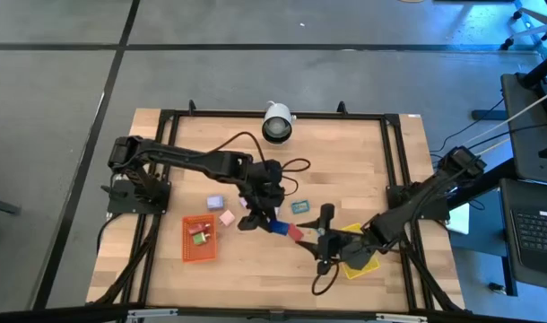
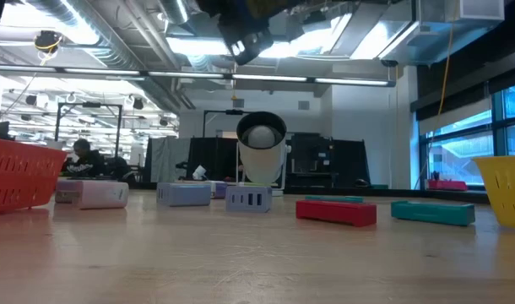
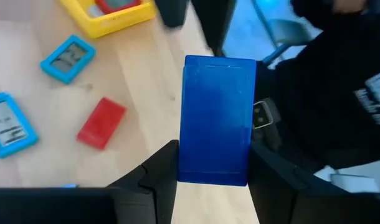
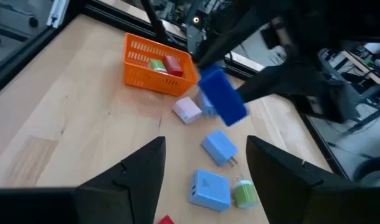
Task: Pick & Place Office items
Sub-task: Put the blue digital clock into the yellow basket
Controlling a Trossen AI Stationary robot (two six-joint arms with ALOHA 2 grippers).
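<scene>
I can't read any text from here. The 2 teal items (image 3: 67, 58) beside the red block (image 3: 101, 122) carry dark label marks, too blurred to make out. A white print on the dark arm (image 3: 377, 99) near the blue block (image 3: 218, 118) is also illegible to me.

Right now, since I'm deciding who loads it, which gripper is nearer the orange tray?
Left. The left gripper, shut on a blue block, hangs over the middle of the table. The right gripper sits farther off, open, by the yellow tray.
</scene>
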